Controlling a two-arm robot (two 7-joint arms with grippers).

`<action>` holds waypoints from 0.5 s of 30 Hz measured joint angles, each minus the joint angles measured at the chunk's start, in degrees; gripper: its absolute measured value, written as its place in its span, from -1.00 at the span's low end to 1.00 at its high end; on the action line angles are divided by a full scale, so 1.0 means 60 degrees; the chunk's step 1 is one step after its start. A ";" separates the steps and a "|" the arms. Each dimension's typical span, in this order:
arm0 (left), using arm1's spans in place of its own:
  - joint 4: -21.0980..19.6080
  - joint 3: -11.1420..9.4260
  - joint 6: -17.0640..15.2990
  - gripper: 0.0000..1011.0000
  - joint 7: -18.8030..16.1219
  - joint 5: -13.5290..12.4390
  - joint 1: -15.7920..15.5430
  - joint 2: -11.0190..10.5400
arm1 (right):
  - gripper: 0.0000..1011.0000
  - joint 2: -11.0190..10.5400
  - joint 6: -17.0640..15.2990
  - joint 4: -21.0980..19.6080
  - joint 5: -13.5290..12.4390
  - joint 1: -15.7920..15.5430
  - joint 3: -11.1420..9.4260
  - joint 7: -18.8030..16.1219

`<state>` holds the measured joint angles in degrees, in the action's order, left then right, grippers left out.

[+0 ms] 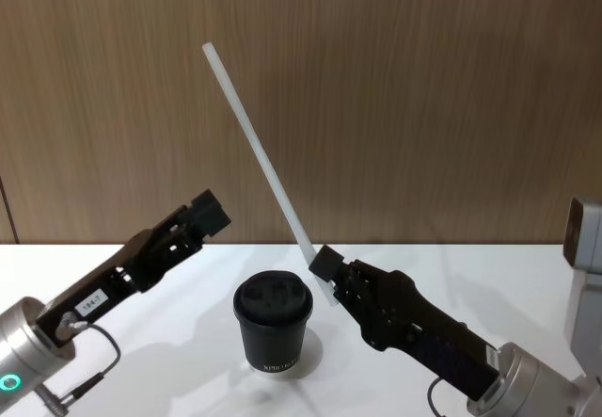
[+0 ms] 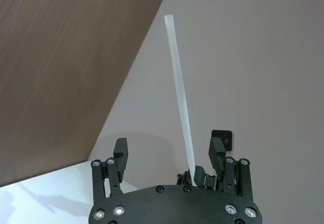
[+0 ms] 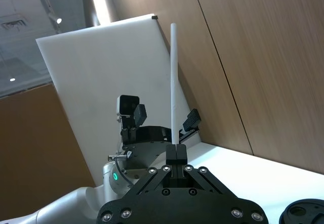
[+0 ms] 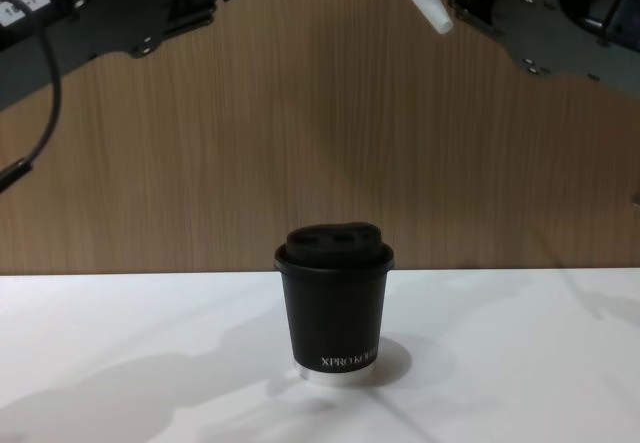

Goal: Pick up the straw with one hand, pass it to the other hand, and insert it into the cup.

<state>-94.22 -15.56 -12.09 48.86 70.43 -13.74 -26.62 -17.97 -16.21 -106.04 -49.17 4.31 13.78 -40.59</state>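
Right gripper (image 1: 324, 268) pinches the straw (image 1: 259, 149) low, length left beyond its fingers, seemingly for handover. Left gripper (image 1: 211, 214) gapes wide nearby.

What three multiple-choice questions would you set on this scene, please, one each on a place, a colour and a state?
1. Where is the straw?
A. Clamped in the right end effector, tilted, higher than the cup.
B. Standing in the cup.
C. Lying flat beside the cup.

2. What colour is the cup's lid?
A. White.
B. Black.
C. Red.

3. In what state is the left end effector?
A. Shut on the straw.
B. Shut on the cup.
C. Open, holding nothing.

Answers:
1 A: the head view shows the straw's lower end pinched there.
2 B: the lid is as black as the cup's wall.
3 C: the left wrist view shows its fingers spread wide, touching nothing.
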 joint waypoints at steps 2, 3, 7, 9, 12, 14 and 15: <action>0.0078 -0.0046 -0.0014 0.98 0.0047 0.0059 -0.0062 0.0057 | -1.00 0.0000 0.0000 0.0000 0.0000 0.0000 0.0000 0.0000; 0.0150 -0.0092 -0.0027 0.98 0.0101 0.0110 -0.0123 0.0113 | -1.00 -0.0001 0.0000 0.0000 0.0000 0.0000 0.0000 0.0000; 0.0356 -0.0219 -0.0051 0.98 0.0222 0.0233 -0.0302 0.0268 | -1.00 0.0000 0.0000 0.0001 0.0000 0.0000 0.0000 0.0000; 0.0460 -0.0279 -0.0059 0.99 0.0288 0.0296 -0.0392 0.0347 | -1.00 0.0000 0.0000 0.0000 0.0000 0.0000 0.0000 0.0000; 0.0563 -0.0340 -0.0063 0.98 0.0355 0.0358 -0.0487 0.0427 | -1.00 0.0000 0.0001 0.0000 0.0000 0.0000 0.0000 0.0000; 0.0638 -0.0393 -0.0063 0.98 0.0413 0.0411 -0.0563 0.0493 | -1.00 -0.0001 0.0000 0.0000 0.0000 0.0000 0.0000 0.0000; 0.0671 -0.0416 -0.0063 0.98 0.0440 0.0431 -0.0595 0.0520 | -1.00 -0.0001 0.0001 0.0000 0.0000 0.0000 0.0000 0.0000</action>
<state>-90.19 -18.05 -12.47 51.50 73.02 -17.31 -23.50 -17.97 -16.20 -106.04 -49.17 4.31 13.78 -40.59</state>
